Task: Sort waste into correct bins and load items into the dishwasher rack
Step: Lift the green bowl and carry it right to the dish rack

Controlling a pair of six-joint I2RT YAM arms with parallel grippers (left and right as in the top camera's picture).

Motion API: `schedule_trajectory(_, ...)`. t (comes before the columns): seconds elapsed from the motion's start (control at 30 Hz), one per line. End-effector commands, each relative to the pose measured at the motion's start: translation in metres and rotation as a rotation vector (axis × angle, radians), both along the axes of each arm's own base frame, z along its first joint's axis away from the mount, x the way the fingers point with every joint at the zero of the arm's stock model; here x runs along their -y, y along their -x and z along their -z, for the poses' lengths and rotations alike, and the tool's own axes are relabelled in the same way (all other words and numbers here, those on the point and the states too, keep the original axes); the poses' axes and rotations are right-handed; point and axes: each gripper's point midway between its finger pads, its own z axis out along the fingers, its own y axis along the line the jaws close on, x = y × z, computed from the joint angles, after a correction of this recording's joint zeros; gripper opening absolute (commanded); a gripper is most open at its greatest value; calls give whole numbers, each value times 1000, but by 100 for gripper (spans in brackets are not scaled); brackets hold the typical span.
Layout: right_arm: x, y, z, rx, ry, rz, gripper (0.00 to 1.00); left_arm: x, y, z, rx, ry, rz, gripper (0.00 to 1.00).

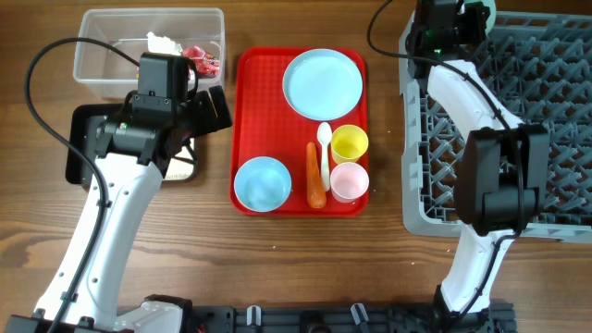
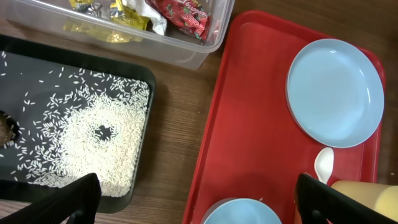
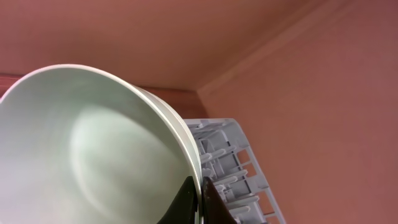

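Note:
My left gripper [image 2: 199, 211] is open and empty, above the gap between the black tray [image 1: 83, 139] and the red tray [image 1: 254, 120]. The black tray holds white rice [image 2: 99, 134] and a brown lump [image 2: 5, 132]. The clear tub [image 1: 102, 55] holds red and yellow wrappers [image 2: 180, 12] and a white tissue [image 1: 162, 43]. On the red tray are the plate [image 1: 323, 83], one blue bowl [image 1: 262, 183], carrot [image 1: 314, 176], white spoon [image 1: 325, 153], yellow cup [image 1: 350, 143] and pink cup [image 1: 349, 181]. My right gripper [image 3: 200, 202] is shut on the rim of a pale bowl [image 3: 87, 155] over the grey rack [image 1: 546, 120].
The rack's upright pegs [image 3: 227, 158] stand right beside the held bowl. Bare wooden table [image 1: 277, 268] lies in front of the trays. The right arm [image 1: 495, 176] reaches across the rack's left side.

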Motion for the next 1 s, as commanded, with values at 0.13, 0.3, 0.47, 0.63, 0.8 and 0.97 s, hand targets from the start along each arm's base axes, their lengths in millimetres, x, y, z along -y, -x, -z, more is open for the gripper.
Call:
schedule_trajectory(0.13,12,3,13,-42,16,33,4,-3,-1,3,-8,-1,-16,100)
schedule_trajectory(0.3,8,6,21,-55,-7,37,4,-3,-1,3,-8,-1,-16,100)
schedule_trajectory(0.47,5,9,32,-91,-34,25,4,-3,-1,3,-8,-1,-16,100)
schedule_trajectory(0.63,-2,7,40,-122,-55,-10,4,-3,-1,3,-8,-1,-16,100)
schedule_trajectory(0.8,-14,5,42,-130,-58,-39,4,-3,-1,3,-8,-1,-16,100)
schedule_trajectory(0.97,-27,4,43,-134,-56,-60,4,-3,-1,3,-8,-1,-16,100)
